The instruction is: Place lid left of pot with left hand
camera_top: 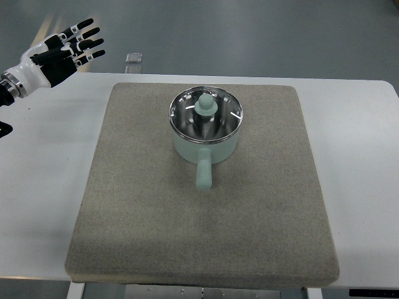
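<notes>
A pale green pot [206, 144] with a short handle pointing toward me stands on the grey mat [143, 205], a little behind its middle. A glass lid [206, 114] with a metal rim and a pale green knob [204, 104] sits on top of the pot. My left hand [70, 48] hovers at the far left corner of the table, well away from the pot, its black-and-white fingers spread and holding nothing. The right arm does not show.
The mat lies on a white table [43, 174], with bare tabletop on both sides of it. A small grey object [134, 58] lies on the floor just past the table's far edge.
</notes>
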You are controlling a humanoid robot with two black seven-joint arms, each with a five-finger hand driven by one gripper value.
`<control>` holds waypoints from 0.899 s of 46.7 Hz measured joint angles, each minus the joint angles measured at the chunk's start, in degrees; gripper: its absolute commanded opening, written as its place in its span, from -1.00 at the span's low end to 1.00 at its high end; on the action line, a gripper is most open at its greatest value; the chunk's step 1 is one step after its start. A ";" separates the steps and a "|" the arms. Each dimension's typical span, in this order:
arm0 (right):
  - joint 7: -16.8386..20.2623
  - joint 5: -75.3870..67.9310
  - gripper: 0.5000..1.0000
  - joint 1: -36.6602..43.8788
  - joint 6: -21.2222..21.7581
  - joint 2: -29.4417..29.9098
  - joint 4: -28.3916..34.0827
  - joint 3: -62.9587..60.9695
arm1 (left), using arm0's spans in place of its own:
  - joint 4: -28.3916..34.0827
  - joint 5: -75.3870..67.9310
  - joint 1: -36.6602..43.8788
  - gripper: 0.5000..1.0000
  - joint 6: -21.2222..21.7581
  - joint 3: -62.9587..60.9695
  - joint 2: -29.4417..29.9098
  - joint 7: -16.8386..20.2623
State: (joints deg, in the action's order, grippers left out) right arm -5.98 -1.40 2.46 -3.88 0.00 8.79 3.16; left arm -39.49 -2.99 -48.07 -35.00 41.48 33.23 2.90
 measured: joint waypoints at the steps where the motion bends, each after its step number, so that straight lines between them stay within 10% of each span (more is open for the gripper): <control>1: 0.00 0.00 0.69 0.00 0.00 0.00 0.00 0.00 | 0.01 0.00 0.00 0.99 0.00 0.00 0.00 0.00; 42: 0.00 0.02 0.69 0.01 -0.04 0.00 0.00 -0.01 | 0.00 -0.26 -0.40 0.99 0.00 -0.73 -0.36 0.59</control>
State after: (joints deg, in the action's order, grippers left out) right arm -5.98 -1.38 2.46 -3.92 0.00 8.79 3.16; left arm -39.49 -3.25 -48.47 -35.00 40.75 32.86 3.49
